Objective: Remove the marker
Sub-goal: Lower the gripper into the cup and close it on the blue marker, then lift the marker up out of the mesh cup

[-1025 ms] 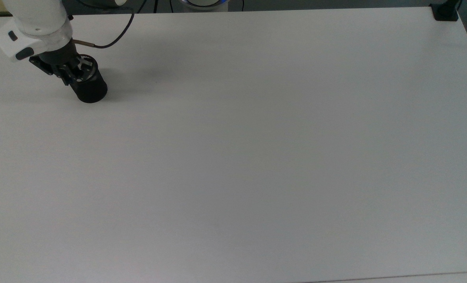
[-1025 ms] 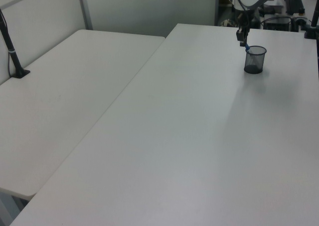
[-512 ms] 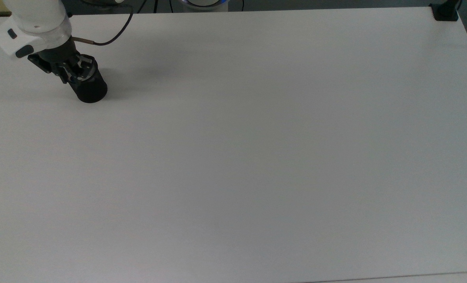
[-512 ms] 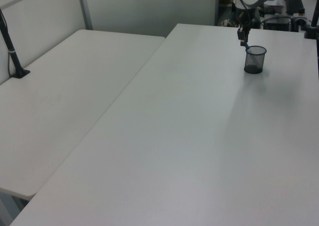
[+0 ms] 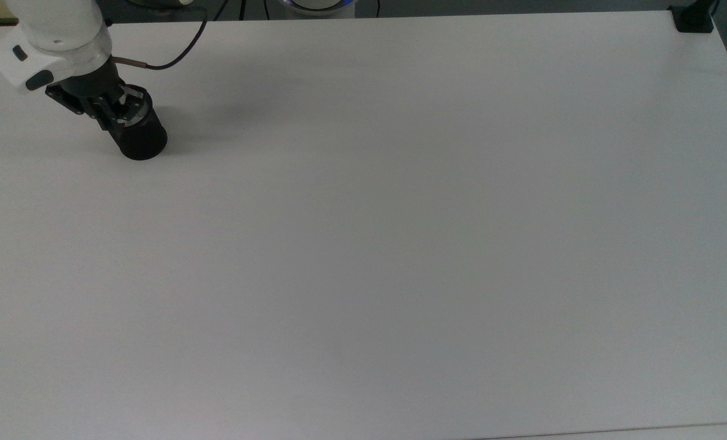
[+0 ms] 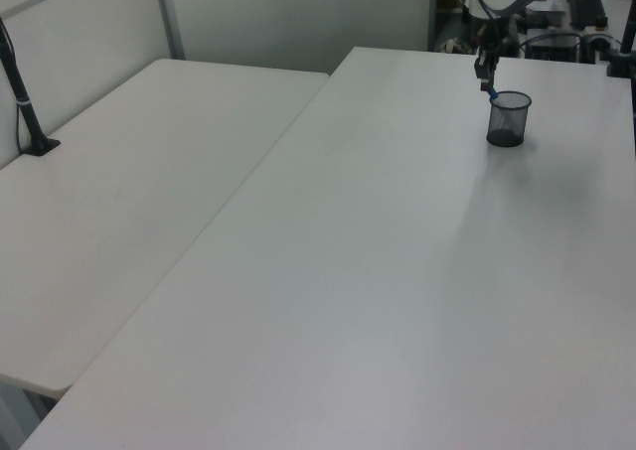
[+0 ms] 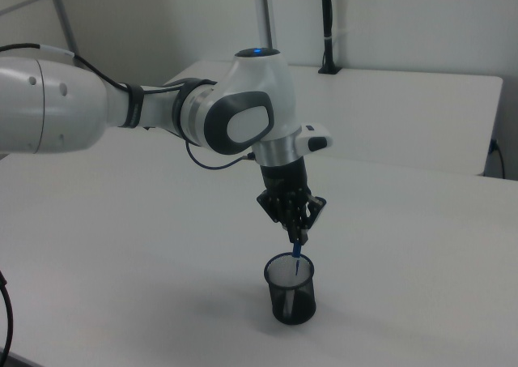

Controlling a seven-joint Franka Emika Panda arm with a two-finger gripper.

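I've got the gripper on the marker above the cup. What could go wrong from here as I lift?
The gripper pinches only the marker at its blue top end, so the hold may slip. The marker's lower part sits inside the mesh cup, leaning near the rim; an off-vertical pull might drag or tip the light cup. The cup stands near the table corner in the top view, so a tip could roll it off.

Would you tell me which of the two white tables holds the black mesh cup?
The table on the left view's right: the cup stands at its far end, under the gripper pinching the marker. The other table carries a post.
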